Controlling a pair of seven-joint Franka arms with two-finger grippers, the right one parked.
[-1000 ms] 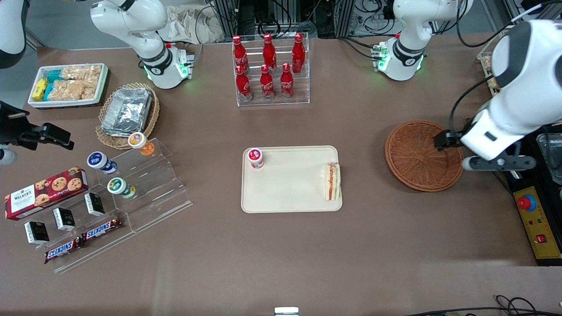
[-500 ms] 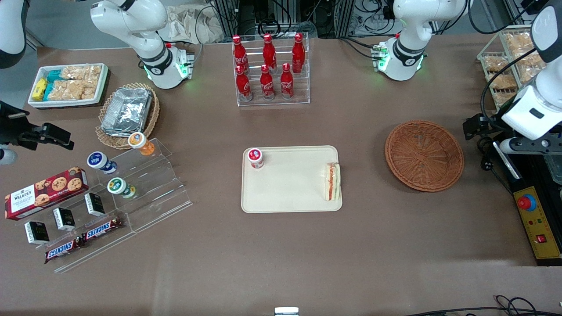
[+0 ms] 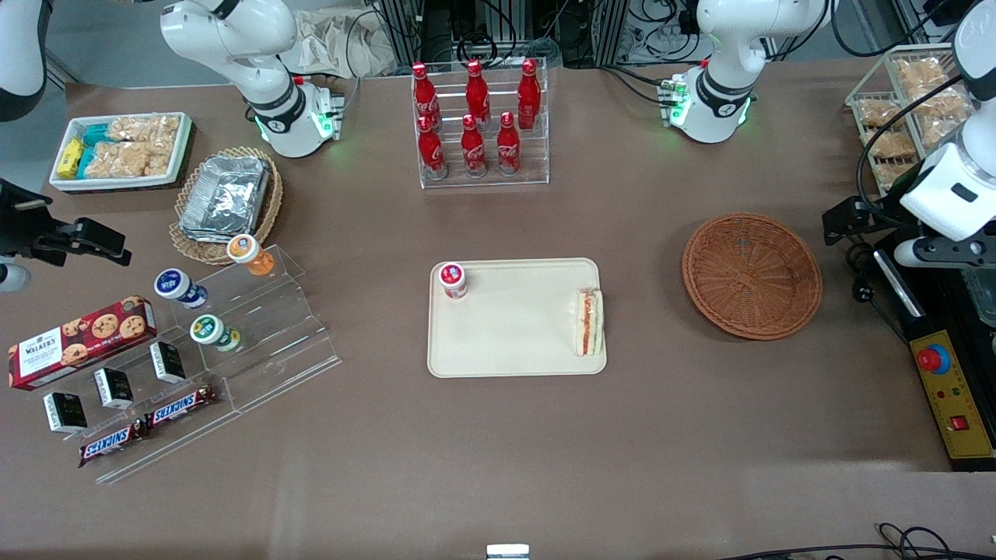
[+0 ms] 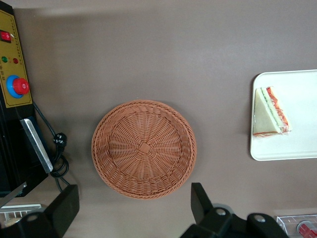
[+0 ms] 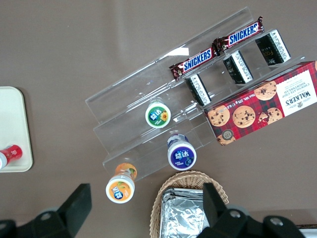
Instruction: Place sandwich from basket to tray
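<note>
The sandwich (image 3: 589,321) (image 4: 270,112), a pale wedge with red and green filling, lies on the cream tray (image 3: 513,342) (image 4: 297,148) at the tray's edge nearest the basket. The reddish-brown wicker basket (image 3: 752,275) (image 4: 143,148) holds nothing. My left gripper (image 3: 941,253) (image 4: 132,210) hangs high over the table's edge at the working arm's end, beside the basket and apart from it. Its black fingers (image 4: 200,203) stand wide open with only bare table between them.
A small red-capped bottle (image 3: 452,280) stands on the tray's corner farthest from the sandwich. A rack of red cola bottles (image 3: 476,124) is farther back. A yellow control box (image 3: 949,389) and a wire rack of snack packs (image 3: 903,117) flank my gripper. Acrylic steps (image 3: 257,334) lie toward the parked arm's end.
My left arm has drawn back from over the basket's rim toward the working arm's end of the table. The sandwich, tray and basket have not moved.
</note>
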